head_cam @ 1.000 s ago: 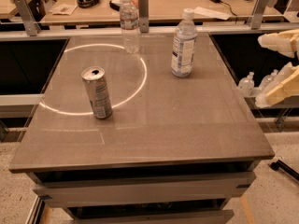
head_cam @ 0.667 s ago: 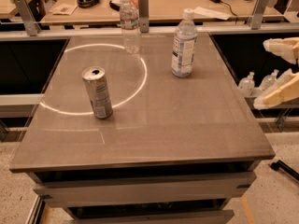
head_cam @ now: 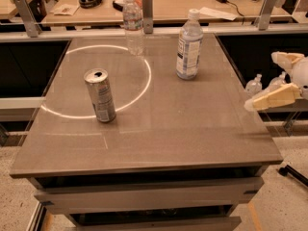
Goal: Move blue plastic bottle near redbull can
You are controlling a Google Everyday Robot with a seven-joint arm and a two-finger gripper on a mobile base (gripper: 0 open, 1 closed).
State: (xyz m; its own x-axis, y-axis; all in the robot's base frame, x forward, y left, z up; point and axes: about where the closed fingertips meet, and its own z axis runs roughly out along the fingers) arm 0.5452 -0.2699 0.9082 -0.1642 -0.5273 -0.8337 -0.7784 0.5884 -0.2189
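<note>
Approach stage here: the gripper [head_cam: 262,81] hangs off the table's [head_cam: 192,134] right edge, spread wide and empty, the blue bottle [head_cam: 188,47] stands upright back-right, well apart from the can [head_cam: 100,95], so next comes a reach leftward to the bottle's body.

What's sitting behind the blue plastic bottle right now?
Bare table up to its far edge, then a metal rail and a wooden desk with papers. The blue plastic bottle hides the strip directly behind it. The gripper hangs off the table's right side.
</note>
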